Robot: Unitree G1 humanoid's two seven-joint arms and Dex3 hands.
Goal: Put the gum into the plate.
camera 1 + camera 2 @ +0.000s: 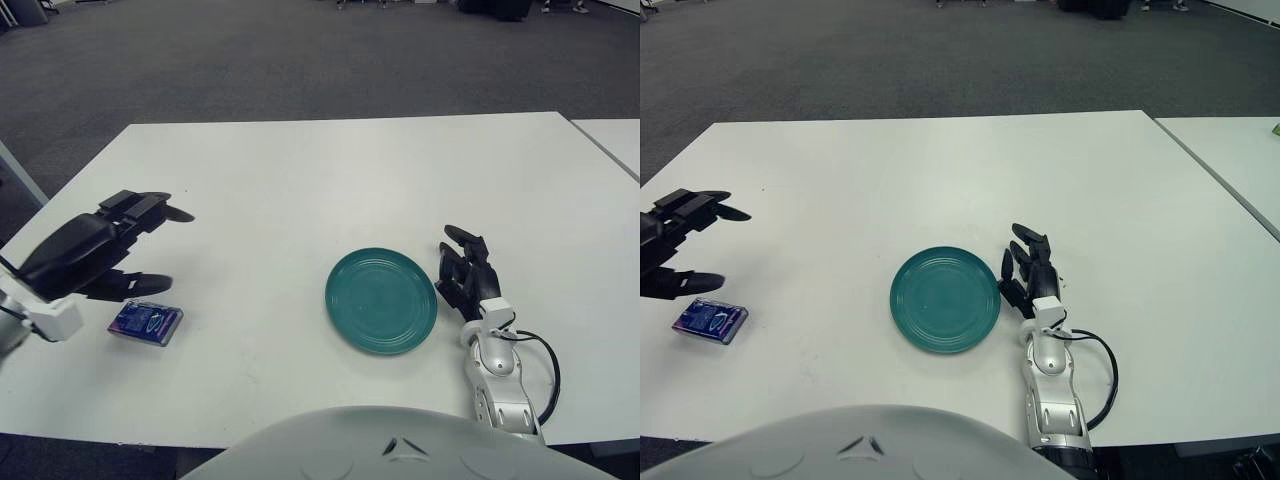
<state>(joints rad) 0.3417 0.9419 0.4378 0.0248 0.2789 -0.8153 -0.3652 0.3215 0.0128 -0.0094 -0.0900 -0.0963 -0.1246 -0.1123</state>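
Approach step in hand, grasp not yet made: black three-finger left hand (95, 250) poised just above and behind the small flat blue gum packet (146, 322), fingers spread wide, holding nothing. Gum packet flat on the white rectangular table (330, 170), near the front left edge, well apart from the round teal ribbed plate (381, 300). Next move, as judged: lower onto the packet, close across its narrow sides, lift, carry right to the plate. Black right hand (465, 275) idle just right of the plate, fingers loosely open, empty. Left eye view: full left hand with white wrist; right eye view: only fingers and part of the palm at the frame edge, plus more of the neighbouring table at far right
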